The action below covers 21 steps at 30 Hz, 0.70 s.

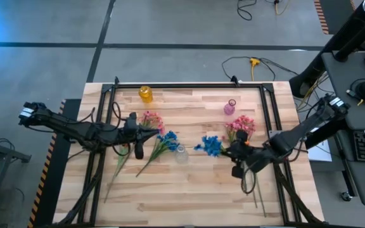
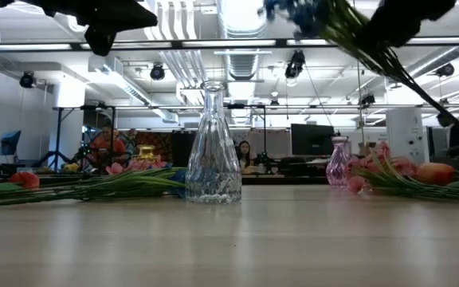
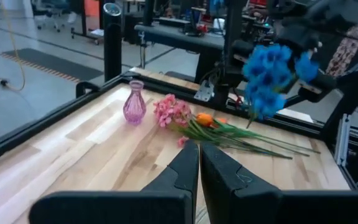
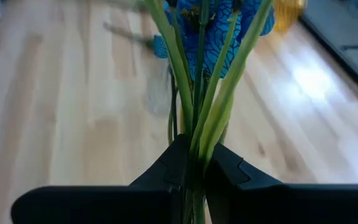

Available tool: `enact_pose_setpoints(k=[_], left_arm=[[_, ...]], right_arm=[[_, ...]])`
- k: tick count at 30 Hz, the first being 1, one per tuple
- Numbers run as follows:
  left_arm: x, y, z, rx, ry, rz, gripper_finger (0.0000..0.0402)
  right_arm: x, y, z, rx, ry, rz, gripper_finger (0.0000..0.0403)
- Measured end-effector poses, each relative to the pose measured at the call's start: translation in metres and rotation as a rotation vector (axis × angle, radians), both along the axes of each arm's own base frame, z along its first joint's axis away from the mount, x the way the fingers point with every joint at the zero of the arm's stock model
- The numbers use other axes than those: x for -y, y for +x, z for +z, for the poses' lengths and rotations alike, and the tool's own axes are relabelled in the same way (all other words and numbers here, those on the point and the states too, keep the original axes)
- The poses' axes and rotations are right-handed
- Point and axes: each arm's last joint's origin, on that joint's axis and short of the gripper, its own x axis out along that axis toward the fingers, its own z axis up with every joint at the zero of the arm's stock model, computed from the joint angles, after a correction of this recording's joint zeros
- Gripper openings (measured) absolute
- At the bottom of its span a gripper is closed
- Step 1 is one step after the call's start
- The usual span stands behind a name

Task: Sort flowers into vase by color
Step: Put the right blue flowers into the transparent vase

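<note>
My right gripper point(image 1: 229, 151) is shut on a bunch of blue flowers point(image 1: 211, 145) and holds it in the air to the right of the clear glass vase point(image 1: 181, 154), which stands upright mid-table. My left gripper point(image 1: 156, 133) hovers shut and bare left of that vase, above blue flowers point(image 1: 168, 140) and pink flowers point(image 1: 152, 119) lying on the wood. More pink flowers point(image 1: 243, 125) and an orange bud point(image 3: 205, 118) lie on the table at the right. In the low view the held blue flowers point(image 2: 301, 9) are above the clear glass vase point(image 2: 212, 147). My right gripper pinches several green stalks point(image 4: 194, 146) of the blue bunch between its two fingers, below the blossoms point(image 4: 210, 31). The fingers come from the table's right side, slanting down. The bunch is lifted clear of the table, and its stalks point(image 2: 397, 72) slant down toward the right.
A yellow vase point(image 1: 145, 94) stands near the far edge at the left and a small pink vase point(image 1: 230, 106) near the far edge at the right. A black frame point(image 1: 189, 84) runs along the table's far edge and sides. Bare wood lies along the near edge.
</note>
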Motion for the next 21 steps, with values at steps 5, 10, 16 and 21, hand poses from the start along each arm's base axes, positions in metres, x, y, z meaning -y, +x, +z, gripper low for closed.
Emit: enact_pose_setpoints(k=[5, 10, 16, 21], left_arm=[[0.004, -0.007, 0.006, 0.030, 0.014, -0.035, 0.0000], [0.010, -0.017, 0.014, 0.069, 0.030, -0.091, 0.0000], [0.015, -0.022, 0.017, 0.083, 0.045, -0.124, 0.0000], [0.016, -0.020, 0.015, 0.071, 0.050, -0.122, 0.0000]], right_arm=[[-0.003, 0.004, 0.015, 0.145, -0.027, 0.073, 0.0028], [-0.006, 0.010, 0.025, 0.278, -0.066, 0.125, 0.0028], [-0.009, 0.022, 0.037, 0.484, -0.071, 0.179, 0.0028], [-0.006, 0.041, 0.044, 0.637, -0.046, 0.252, 0.0028]])
